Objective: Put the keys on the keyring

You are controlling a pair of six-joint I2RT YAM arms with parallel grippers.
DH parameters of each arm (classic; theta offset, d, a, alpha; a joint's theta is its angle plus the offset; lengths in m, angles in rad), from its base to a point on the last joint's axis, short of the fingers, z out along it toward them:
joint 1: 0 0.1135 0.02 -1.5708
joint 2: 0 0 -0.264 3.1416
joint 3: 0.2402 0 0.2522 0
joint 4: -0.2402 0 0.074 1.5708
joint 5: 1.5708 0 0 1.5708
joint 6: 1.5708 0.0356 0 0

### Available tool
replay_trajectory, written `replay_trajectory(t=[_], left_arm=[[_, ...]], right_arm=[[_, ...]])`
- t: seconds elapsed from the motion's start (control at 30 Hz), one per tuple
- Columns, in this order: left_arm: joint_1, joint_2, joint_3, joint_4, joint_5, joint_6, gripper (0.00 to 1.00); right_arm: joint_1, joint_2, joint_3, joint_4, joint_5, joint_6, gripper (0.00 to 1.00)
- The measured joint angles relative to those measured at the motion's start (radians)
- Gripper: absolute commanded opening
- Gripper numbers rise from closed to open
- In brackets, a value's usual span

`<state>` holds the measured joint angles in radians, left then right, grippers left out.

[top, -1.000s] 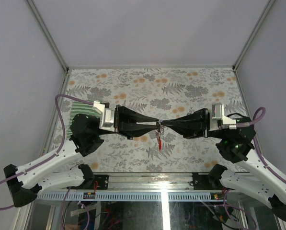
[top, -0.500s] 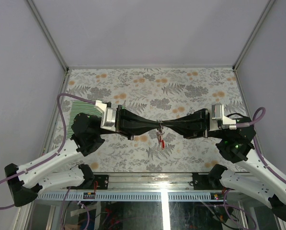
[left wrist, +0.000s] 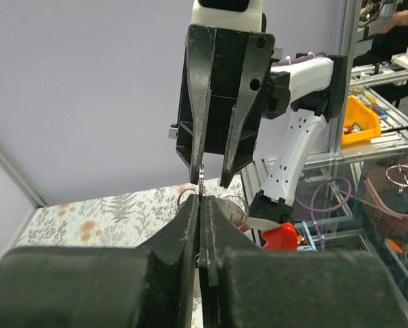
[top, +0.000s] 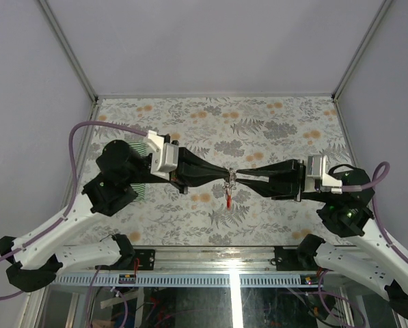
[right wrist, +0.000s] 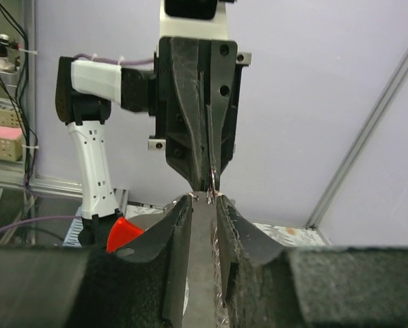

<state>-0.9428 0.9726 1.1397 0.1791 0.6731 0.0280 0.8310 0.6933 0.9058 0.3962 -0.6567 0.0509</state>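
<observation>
Both grippers meet tip to tip above the middle of the table. My left gripper (top: 225,171) (left wrist: 202,203) is shut on the thin wire keyring (top: 231,178) (left wrist: 201,179), whose loops show on both sides of its tips. A silvery key with a red tag (top: 228,201) (left wrist: 280,236) hangs from the ring, below the tips. My right gripper (top: 238,173) (right wrist: 204,199) faces the left one, its jaws a little apart and open around the ring's wire (right wrist: 210,186). The red tag (right wrist: 123,234) shows at the right wrist view's lower left. No other keys are visible.
A green-and-white striped cloth (top: 142,190) lies on the floral table cover (top: 272,130), mostly hidden beneath the left arm. Grey walls with metal frame posts (top: 74,61) enclose the table on three sides. The arm bases sit at the near edge.
My left gripper has shut on the keyring and has turned a little. My right gripper, shut before, has let go and opened slightly, its wrist drawn a little right.
</observation>
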Motion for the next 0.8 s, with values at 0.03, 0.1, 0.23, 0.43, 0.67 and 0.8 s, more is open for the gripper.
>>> replay_trajectory(t=[0.03, 0.1, 0.23, 0.43, 0.67, 0.8], left_arm=[[0.0, 0.009, 0.044, -0.071, 0.0, 0.029, 0.0], [0.0, 0.03, 0.127, -0.213, -0.002, 0.083, 0.0], [0.0, 0.074, 0.251, -0.456, -0.011, 0.176, 0.0], [0.0, 0.187, 0.428, -0.817, -0.051, 0.299, 0.0], [0.0, 0.335, 0.621, -1.158, -0.133, 0.402, 0.0], [0.0, 0.402, 0.719, -1.298, -0.183, 0.441, 0.0]], right_arm=[[0.0, -0.006, 0.008, -0.028, 0.008, -0.017, 0.29], [0.0, -0.016, 0.023, -0.077, 0.022, -0.046, 0.29], [0.0, -0.028, 0.048, -0.163, 0.051, -0.097, 0.3], [0.0, -0.024, 0.06, -0.279, 0.074, -0.135, 0.32], [0.0, 0.011, 0.059, -0.318, 0.069, -0.14, 0.36], [0.0, 0.035, 0.043, -0.32, 0.06, -0.14, 0.36]])
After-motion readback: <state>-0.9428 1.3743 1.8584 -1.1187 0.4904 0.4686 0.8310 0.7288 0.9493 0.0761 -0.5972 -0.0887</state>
